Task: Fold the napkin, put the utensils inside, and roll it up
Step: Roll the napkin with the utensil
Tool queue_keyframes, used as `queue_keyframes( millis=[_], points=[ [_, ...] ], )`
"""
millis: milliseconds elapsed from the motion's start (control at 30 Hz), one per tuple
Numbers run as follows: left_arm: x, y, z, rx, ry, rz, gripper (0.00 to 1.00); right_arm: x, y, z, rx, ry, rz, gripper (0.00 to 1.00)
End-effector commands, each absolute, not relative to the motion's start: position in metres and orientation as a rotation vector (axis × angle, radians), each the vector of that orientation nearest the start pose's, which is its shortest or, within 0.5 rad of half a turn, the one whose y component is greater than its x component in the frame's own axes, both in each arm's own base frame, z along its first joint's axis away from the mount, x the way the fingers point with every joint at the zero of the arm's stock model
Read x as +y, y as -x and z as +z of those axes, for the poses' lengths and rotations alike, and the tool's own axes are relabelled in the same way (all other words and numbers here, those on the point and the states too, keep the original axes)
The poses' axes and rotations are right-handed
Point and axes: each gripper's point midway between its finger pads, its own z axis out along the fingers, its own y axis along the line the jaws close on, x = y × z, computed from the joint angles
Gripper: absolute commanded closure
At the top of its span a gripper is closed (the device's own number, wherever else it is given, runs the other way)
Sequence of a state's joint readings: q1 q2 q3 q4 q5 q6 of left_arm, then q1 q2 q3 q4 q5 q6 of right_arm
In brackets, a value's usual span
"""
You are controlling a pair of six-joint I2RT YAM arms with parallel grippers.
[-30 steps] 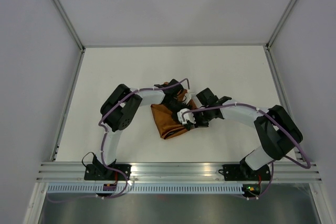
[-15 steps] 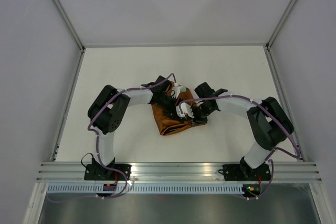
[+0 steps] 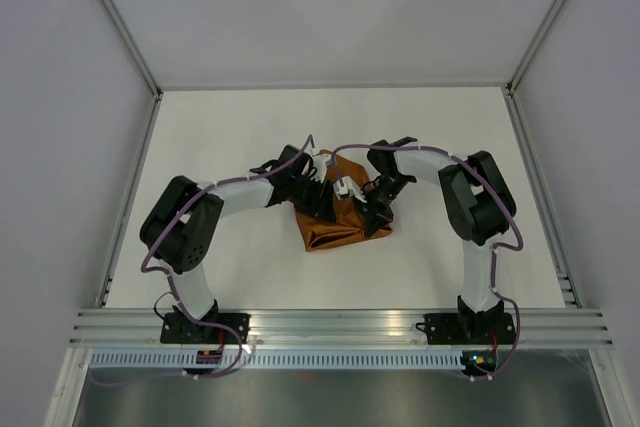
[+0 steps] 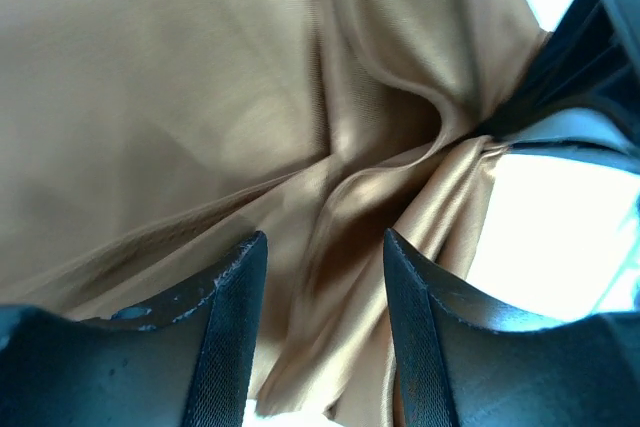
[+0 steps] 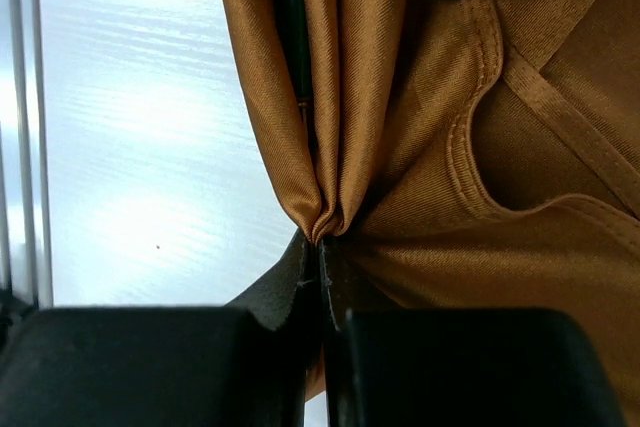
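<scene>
Since a second ago, a clear reshuffle of both arms around the napkin on the white table.

On the left: elbow swung out toward the table's left edge, forearm stretched longer, left gripper carried onto the cloth. Fingers parted to a moderate gap and closed on nothing. Rumpled folds lying just beyond and beneath the tips, one ridge running straight out from the gap. Probably held so to leave the fabric free and stand ready for a fresh hold without dragging the bundle.

In the middle: napkin bunched between the two sets of fingers, spread wider toward the right than in the earlier view, near edge doubled into a thick lip. No utensils identifiable. Only a thin dark line deep in the fold just beyond the right fingertips, perhaps one of them, impossible to say.

On the right: elbow pulled in from the right edge, wrist turned to reach from the far side. Right gripper pressed fully together on a pleat of the napkin, two layers pinched right at the tips, hemmed edge lying to the right of the fingers. Seemingly clamped to anchor that side and stop the fold falling open while the other fingers reposition.
</scene>
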State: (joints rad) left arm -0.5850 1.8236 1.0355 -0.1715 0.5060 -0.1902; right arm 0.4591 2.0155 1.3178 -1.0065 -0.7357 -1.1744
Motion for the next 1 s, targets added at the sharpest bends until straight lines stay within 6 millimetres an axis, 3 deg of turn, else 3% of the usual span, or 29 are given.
queue_keyframes(
  millis=[0,33,67,233,267,333,367,433,467,533,567,633,933,967],
  points=[
    [-0.296,-0.304,0.072,2.329,-0.661,-0.863,0.44,0.209,-0.236,0.006,2.045,2.038,1.186,0.97],
    [-0.29,-0.306,0.071,2.315,-0.643,-0.816,0.43,0.208,-0.238,0.006,2.057,2.029,1.208,0.97],
    [-0.289,-0.307,0.088,2.26,-0.64,-0.804,0.43,0.208,-0.236,0.002,2.077,2.022,1.249,0.97],
    [-0.279,-0.307,0.119,2.084,-0.648,-0.626,0.38,0.209,-0.246,-0.005,2.153,1.979,1.305,0.97],
    [-0.288,-0.299,0.124,2.048,-0.684,-0.601,0.37,0.208,-0.245,-0.011,2.176,1.973,1.325,0.97],
    [-0.286,-0.3,0.134,1.985,-0.699,-0.459,0.35,0.209,-0.249,-0.011,2.209,1.956,1.337,0.97],
    [-0.298,-0.288,0.136,1.96,-0.743,-0.439,0.34,0.209,-0.248,-0.016,2.236,1.946,1.352,0.97],
    [-0.295,-0.288,0.135,1.933,-0.744,-0.303,0.33,0.209,-0.251,-0.016,2.278,1.927,1.358,0.97],
    [-0.307,-0.274,0.134,1.907,-0.788,-0.285,0.32,0.209,-0.251,-0.021,2.31,1.914,1.369,0.97],
    [-0.304,-0.275,0.129,1.872,-0.789,-0.128,0.32,0.209,-0.252,-0.02,2.338,1.906,1.384,0.97],
    [-0.314,-0.262,0.128,1.839,-0.824,-0.109,0.31,0.208,-0.252,-0.024,2.362,1.899,1.391,0.97],
    [-0.311,-0.264,0.125,1.781,-0.798,0.033,0.28,0.207,-0.252,-0.026,2.397,1.889,1.386,0.97],
    [-0.333,-0.237,0.118,1.518,-0.902,0.217,0.18,0.201,-0.252,-0.042,2.523,1.853,1.365,0.99],
    [-0.327,-0.235,0.113,1.478,-0.961,0.268,0.18,0.202,-0.255,-0.043,2.543,1.836,1.354,0.99]
  ],
)
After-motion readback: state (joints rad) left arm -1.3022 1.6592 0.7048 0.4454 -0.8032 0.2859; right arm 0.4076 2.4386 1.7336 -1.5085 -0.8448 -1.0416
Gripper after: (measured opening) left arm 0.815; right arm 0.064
